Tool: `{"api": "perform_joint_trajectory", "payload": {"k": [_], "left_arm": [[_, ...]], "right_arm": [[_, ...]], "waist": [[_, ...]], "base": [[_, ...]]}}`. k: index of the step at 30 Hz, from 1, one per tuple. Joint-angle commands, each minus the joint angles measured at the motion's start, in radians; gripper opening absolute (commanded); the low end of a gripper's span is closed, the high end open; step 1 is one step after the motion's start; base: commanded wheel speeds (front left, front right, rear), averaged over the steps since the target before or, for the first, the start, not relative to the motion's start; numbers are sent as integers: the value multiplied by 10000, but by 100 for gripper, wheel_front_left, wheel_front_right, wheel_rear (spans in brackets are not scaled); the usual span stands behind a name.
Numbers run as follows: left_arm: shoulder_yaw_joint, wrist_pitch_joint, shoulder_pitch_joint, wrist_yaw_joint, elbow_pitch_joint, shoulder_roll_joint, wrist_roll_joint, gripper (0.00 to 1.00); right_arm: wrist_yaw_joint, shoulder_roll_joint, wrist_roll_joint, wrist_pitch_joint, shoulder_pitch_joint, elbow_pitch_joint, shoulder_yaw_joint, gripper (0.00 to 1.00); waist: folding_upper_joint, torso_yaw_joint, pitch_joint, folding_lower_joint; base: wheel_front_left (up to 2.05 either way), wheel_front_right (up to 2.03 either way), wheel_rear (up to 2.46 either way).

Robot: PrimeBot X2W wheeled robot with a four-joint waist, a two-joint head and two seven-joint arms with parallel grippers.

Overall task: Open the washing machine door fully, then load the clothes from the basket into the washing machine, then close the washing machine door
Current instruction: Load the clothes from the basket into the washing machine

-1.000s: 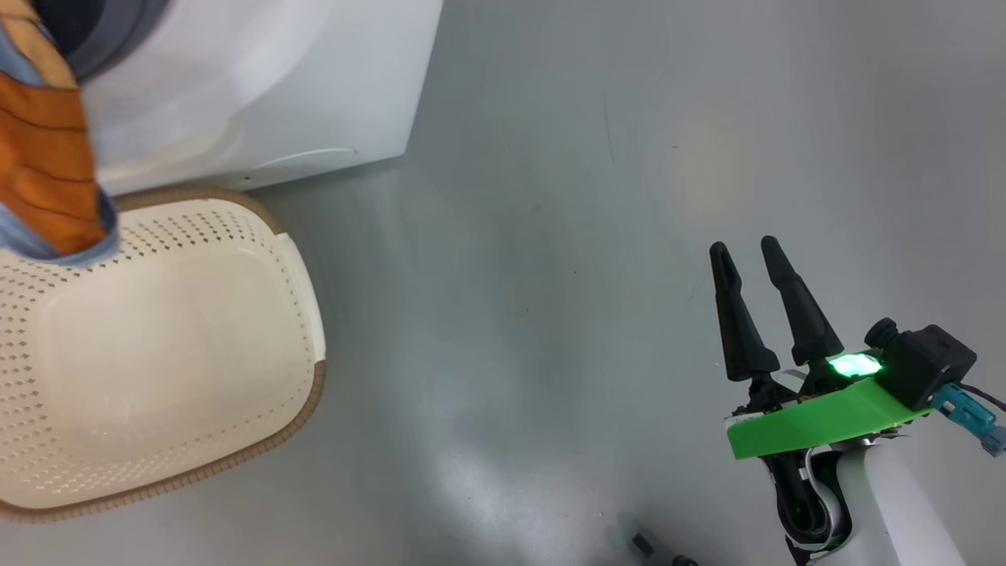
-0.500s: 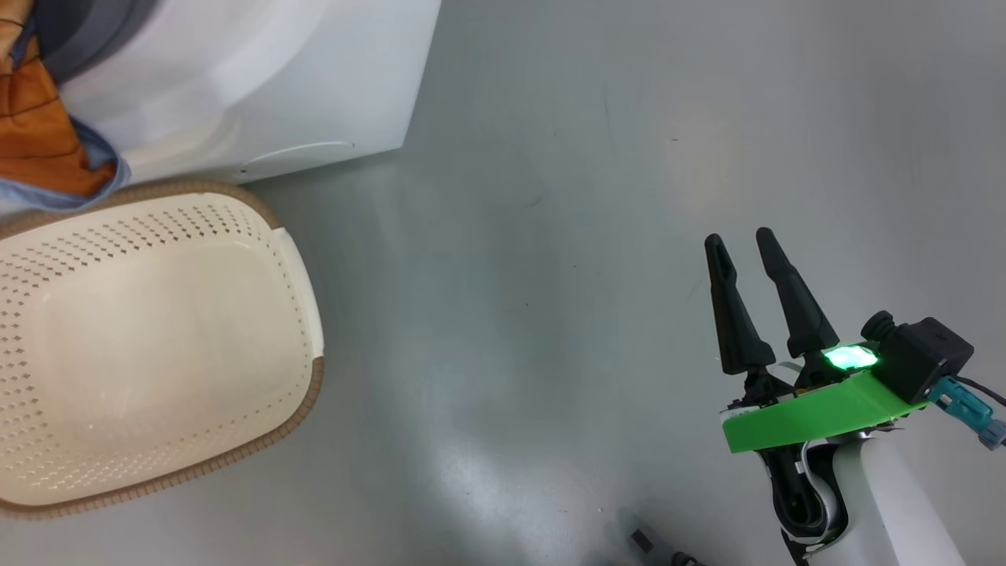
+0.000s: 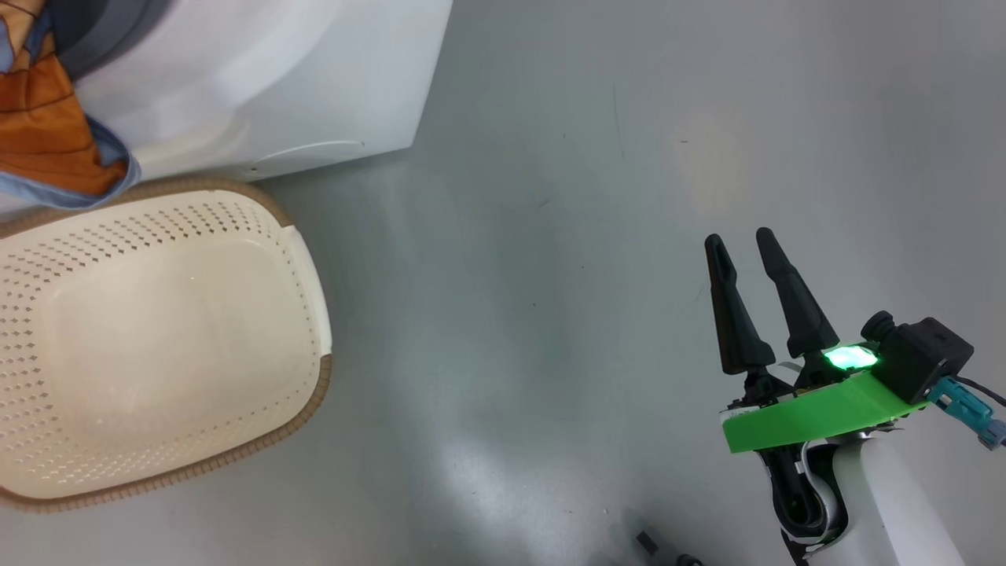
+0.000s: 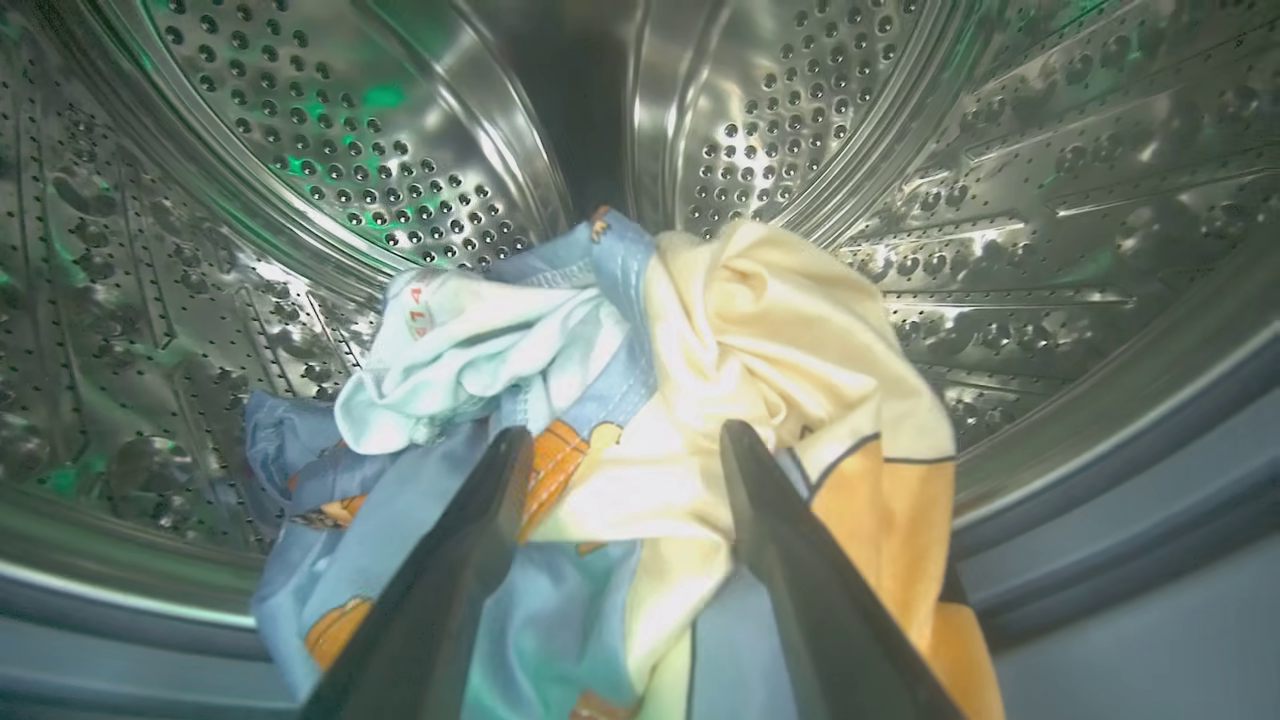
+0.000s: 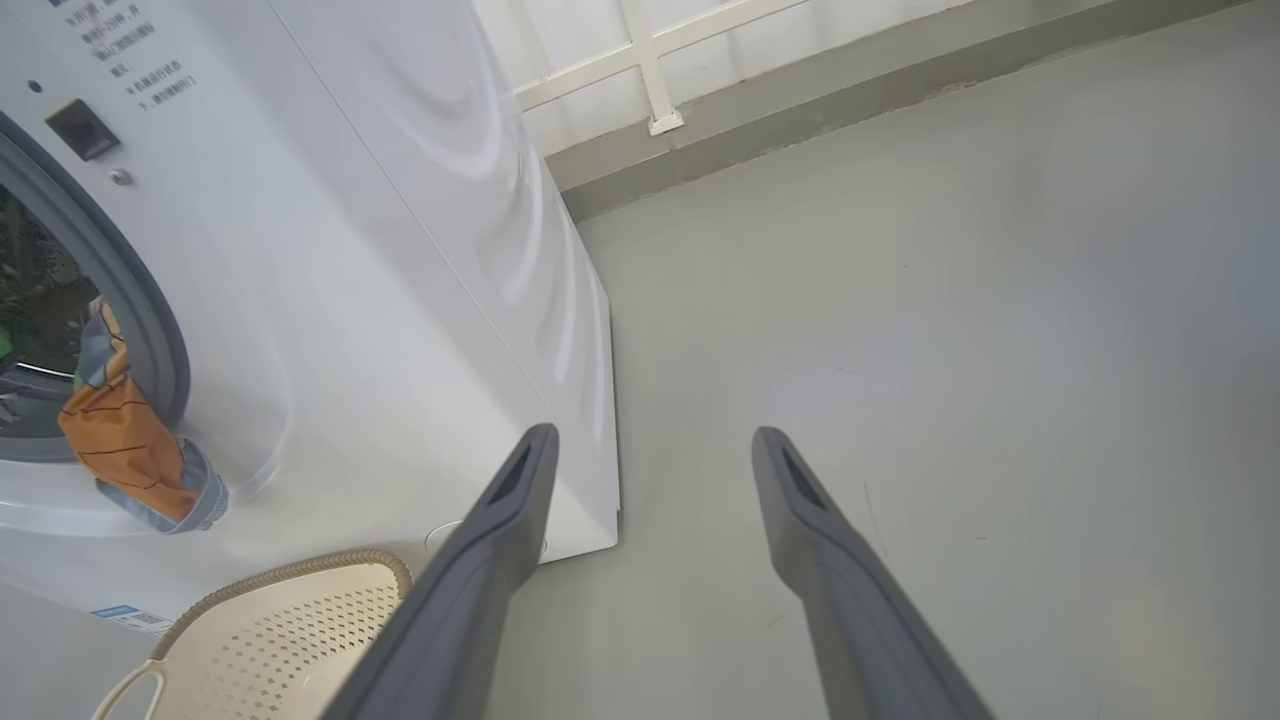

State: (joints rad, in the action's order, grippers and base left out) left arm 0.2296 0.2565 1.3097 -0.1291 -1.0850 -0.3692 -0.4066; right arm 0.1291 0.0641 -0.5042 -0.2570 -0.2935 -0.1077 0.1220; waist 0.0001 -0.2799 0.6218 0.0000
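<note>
The right gripper (image 3: 739,237) hangs over the grey floor (image 3: 550,236), its two dark fingers spread wide with nothing between them. Further off to the left, the basket (image 3: 310,377) stands on the floor just before the lower front edge of the washing machine (image 3: 314,79), its bare cream bottom showing. At the lower edge of the machine's mouth, an orange and blue piece of the clothes (image 3: 55,149) hangs out over the grey-blue rubber ring (image 5: 140,310) and down the white front. Inside, the left gripper (image 4: 625,432) points into the steel drum (image 4: 300,150), jaws wide apart and gripping nothing; blue, cream and orange cloth lies heaped at the drum's front edge, between and beyond its fingertips.
</note>
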Motion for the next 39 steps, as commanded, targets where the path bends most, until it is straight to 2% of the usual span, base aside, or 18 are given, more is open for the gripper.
{"api": "perform_joint_trajectory", "payload": {"k": [1, 8, 23, 34, 39], "left_arm": [[-8, 53, 199, -13, 183, -449, -118, 100], [-31, 53, -244, -14, 710, -379, -649, 100], [-1170, 53, -2434, -15, 3251, -1, -930, 100], [-2466, 53, -5306, -15, 5658, 452, -269, 100], [-3145, 53, -6952, -15, 6854, 884, -78, 100]], "right_arm": [[16, 44, -22, -48, 29, 208, 236, 100], [16, 94, -3, -48, -16, 215, 180, 100], [16, 249, 70, -48, 7, 312, -54, 100], [16, 375, 105, -48, 82, 366, -272, 100], [16, 469, 119, -48, 190, 408, -449, 100]], "waist": [[-1, 25, 2, 0], [-1, 157, -62, 0], [-1, 637, -221, 0], [-1, 949, -431, 0], [-1, 1130, -570, 0]], "base": [[0, 0, 0], [0, 0, 0], [0, 0, 0], [0, 0, 0], [0, 0, 0]]}}
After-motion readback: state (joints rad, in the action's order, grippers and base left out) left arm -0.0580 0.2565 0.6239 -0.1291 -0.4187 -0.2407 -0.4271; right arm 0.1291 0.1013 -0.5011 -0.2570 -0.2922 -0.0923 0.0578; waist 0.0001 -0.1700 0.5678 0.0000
